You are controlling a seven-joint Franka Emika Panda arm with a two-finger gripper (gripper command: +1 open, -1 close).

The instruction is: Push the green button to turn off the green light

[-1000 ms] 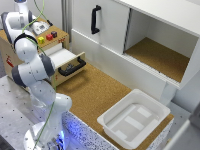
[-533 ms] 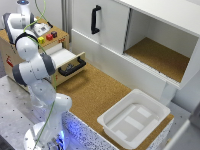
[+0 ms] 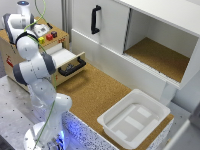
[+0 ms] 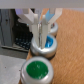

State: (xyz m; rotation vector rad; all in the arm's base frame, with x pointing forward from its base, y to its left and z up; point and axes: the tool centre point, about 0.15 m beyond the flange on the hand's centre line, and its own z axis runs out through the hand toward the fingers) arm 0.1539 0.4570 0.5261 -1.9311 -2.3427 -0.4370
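In the wrist view the green button (image 4: 37,70) has a bright green cap in a grey ring and sits on the wooden box top. My gripper (image 4: 40,36) hangs over the neighbouring blue button (image 4: 46,46), not over the green one. Its white fingers (image 4: 34,22) converge, with the tips close together and nothing between them. A reddish-capped button (image 4: 53,28) lies beyond. In the exterior view my arm leans over the wooden button box (image 3: 59,39), where a red button (image 3: 54,34) and a yellow button (image 3: 41,39) show. The arm hides the green button there.
An open drawer with a black handle (image 3: 71,66) sticks out of the box front. A white bin (image 3: 132,117) sits on the cork floor. A white cabinet with a black handle (image 3: 95,20) and an open compartment (image 3: 155,55) stands at the exterior view's right.
The arm stays bent over the button box, with only a very small shift of the wrist. Nothing else has moved.
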